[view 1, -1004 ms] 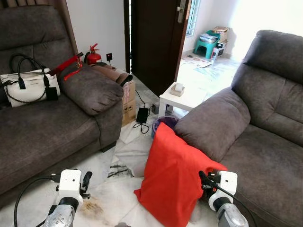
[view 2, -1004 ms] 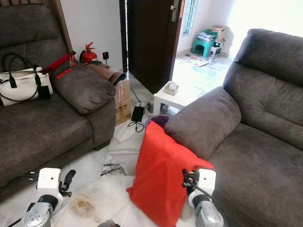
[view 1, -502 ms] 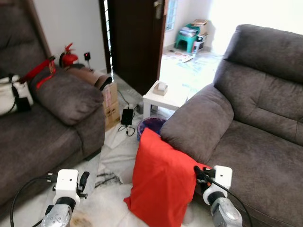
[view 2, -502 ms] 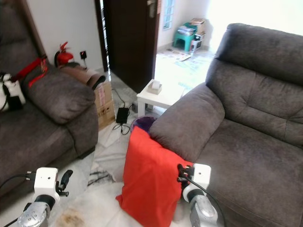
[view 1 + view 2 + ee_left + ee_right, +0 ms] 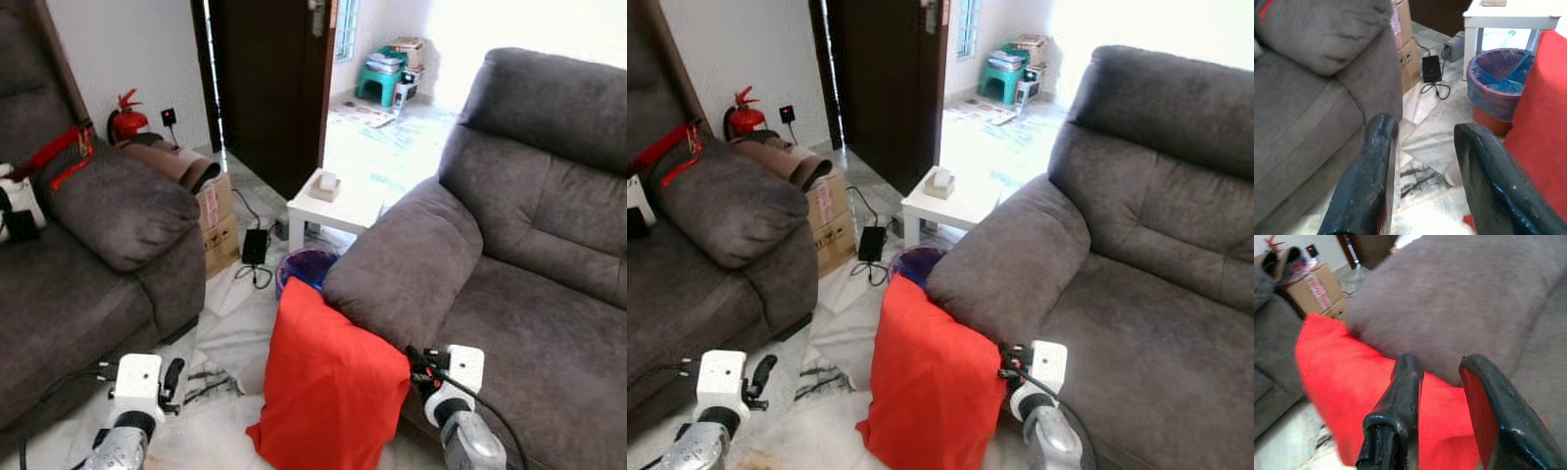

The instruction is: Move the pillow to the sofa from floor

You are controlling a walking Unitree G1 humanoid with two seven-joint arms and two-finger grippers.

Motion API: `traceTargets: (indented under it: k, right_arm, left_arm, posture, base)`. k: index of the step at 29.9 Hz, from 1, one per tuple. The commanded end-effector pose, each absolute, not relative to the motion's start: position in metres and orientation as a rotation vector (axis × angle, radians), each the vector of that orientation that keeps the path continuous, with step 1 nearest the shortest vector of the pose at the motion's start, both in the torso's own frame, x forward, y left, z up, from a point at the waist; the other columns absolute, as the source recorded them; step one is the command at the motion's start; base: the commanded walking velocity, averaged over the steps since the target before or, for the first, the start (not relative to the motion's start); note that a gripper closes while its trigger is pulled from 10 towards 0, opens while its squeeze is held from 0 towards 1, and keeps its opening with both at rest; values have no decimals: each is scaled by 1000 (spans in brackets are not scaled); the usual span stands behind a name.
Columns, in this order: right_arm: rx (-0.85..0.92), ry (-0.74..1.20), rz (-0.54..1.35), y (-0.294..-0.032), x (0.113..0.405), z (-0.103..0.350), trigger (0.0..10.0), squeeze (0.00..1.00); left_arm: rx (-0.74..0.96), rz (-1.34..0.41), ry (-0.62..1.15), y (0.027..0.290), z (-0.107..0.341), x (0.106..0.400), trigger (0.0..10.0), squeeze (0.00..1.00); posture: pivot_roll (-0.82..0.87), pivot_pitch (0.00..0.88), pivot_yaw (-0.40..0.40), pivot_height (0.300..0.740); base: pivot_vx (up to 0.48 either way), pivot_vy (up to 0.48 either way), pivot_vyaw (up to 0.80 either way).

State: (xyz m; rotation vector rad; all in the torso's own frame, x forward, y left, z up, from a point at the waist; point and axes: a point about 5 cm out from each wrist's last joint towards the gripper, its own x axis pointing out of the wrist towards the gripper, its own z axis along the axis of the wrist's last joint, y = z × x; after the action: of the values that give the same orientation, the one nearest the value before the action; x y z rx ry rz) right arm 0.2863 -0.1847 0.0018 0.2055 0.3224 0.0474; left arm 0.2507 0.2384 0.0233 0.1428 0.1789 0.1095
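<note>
Right gripper [image 5: 1437,396]: fingers parted, nothing between them, aimed at the top edge of the pillow where it meets the sofa arm; lower right of the left eye view, its tips just beside the pillow's upper right corner.

Left gripper [image 5: 1425,171]: fingers spread, empty, low over the floor [image 5: 230,333]; lower left of the left eye view, well apart from the pillow.

Pillow [image 5: 333,392]: red, standing on edge on the floor, lower centre of the frame, leaning against the front of the right sofa [image 5: 549,264] under its padded arm [image 5: 402,259].

Bin [image 5: 1501,81]: orange, lined with a blue bag, just behind the pillow. The left wrist view shows its body and liner; the eye views give its rim alone above the pillow.

White desk [image 5: 338,206]: centre of the frame, behind the bin, a small box [image 5: 325,186] on top.

Left sofa [image 5: 88,245]: grey, left edge of the frame.

Cardboard boxes [image 5: 217,220]: beside the left sofa's arm.

Fire extinguisher [image 5: 125,119]: red, upper left, by the wall.

Black adapter with cable [image 5: 1431,68]: on the floor near the boxes.
</note>
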Motion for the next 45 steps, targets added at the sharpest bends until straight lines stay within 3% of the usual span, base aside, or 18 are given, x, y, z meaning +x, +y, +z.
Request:
traceTargets:
  k: [1,11,23,38,45]
  right_arm:
    - [199,337,23,-193,284,0,10000,0]
    - [195,334,34,-190,284,0,10000,0]
    - [170,323,73,-188,283,1,10000,0]
    - [196,324,84,-190,284,1,10000,0]
    - [202,319,95,-186,285,2,10000,0]
  left_arm:
    - [140,71,187,229,22,252,10000,0]
    - [167,66,195,231,22,253,10000,0]
    - [166,66,199,228,22,254,10000,0]
    - [153,99,208,231,18,254,10000,0]
    - [169,167,414,246,-19,227,10000,0]
  posture:
    - [166,23,-16,656]
    - [166,28,-7,656]
    - [165,27,-13,656]
    - [152,21,-24,656]
    - [152,19,-23,656]
  base:
    - [0,0,0]
    - [0,0,0]
    - [0,-435,545]
    - [0,0,0]
    - [0,0,0]
